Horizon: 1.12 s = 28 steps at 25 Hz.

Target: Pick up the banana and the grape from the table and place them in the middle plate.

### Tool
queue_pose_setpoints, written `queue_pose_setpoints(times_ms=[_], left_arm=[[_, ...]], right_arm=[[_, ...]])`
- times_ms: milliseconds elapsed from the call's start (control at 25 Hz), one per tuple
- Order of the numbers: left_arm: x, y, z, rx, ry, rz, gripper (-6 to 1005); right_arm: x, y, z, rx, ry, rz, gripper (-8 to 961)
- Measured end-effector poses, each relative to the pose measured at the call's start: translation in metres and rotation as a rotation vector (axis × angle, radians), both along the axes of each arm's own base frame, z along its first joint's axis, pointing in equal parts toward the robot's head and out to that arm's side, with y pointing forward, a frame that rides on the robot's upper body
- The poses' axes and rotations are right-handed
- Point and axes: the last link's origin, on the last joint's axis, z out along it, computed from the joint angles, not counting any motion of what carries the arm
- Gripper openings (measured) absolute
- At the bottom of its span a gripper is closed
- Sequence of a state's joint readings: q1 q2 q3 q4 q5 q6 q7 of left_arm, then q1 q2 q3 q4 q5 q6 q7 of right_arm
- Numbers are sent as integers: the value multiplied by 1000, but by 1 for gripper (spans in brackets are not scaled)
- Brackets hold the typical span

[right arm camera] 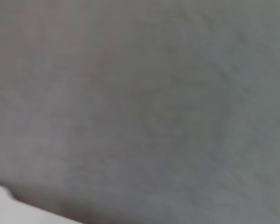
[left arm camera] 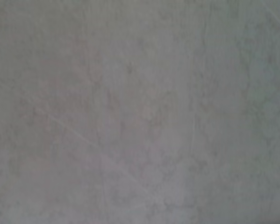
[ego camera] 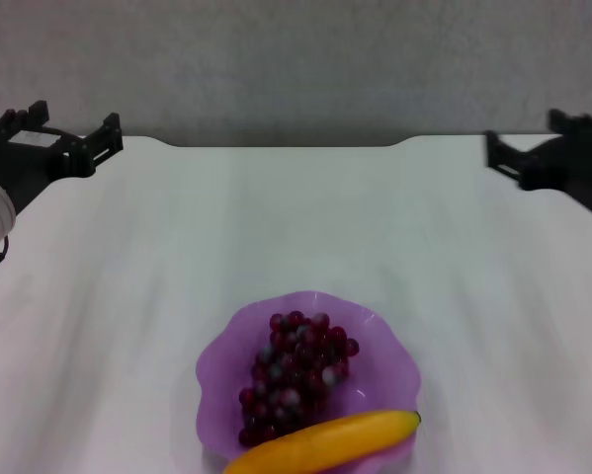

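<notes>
Banana (ego camera: 325, 442) and grape bunch (ego camera: 294, 375) rest inside your purple plate (ego camera: 216, 370); both end effectors (ego camera: 63, 138) (ego camera: 533, 158) sit parked apart, fingers open.

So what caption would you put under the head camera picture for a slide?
Grape bunch and banana in the purple plate on the white table; left gripper and right gripper at the far corners.

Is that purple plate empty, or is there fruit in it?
Not empty. The middle plate holds the grape, and the banana lies across its near rim.
</notes>
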<state>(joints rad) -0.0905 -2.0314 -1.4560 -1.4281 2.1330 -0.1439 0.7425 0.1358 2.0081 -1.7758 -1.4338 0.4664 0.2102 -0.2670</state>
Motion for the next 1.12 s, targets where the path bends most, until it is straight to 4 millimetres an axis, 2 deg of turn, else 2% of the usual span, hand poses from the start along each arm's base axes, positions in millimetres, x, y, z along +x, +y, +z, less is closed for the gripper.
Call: queue_pose_setpoints(times_ms=[80, 240, 480, 720, 880, 1000, 1120], left_arm=[[0, 0, 0, 3, 1, -1, 879], [-1, -2, -3, 57, 9, -7, 879], [0, -12, -15, 215, 94, -71, 878], [2, -17, -21, 295, 115, -118, 877], [-1, -24, -19, 365, 51, -205, 875], [-10, -20, -13, 291, -86, -266, 874], [-28, -11, -2, 210, -162, -243, 872]], right_arm=[[15, 0, 8, 38, 25, -41, 819], [32, -1, 17, 86, 63, -89, 819], [35, -1, 19, 96, 69, -97, 819], [34, -1, 18, 98, 71, -89, 819], [36, -4, 23, 137, 82, -75, 819], [39, -6, 25, 171, 88, -59, 819], [46, -7, 25, 189, 83, -60, 819]])
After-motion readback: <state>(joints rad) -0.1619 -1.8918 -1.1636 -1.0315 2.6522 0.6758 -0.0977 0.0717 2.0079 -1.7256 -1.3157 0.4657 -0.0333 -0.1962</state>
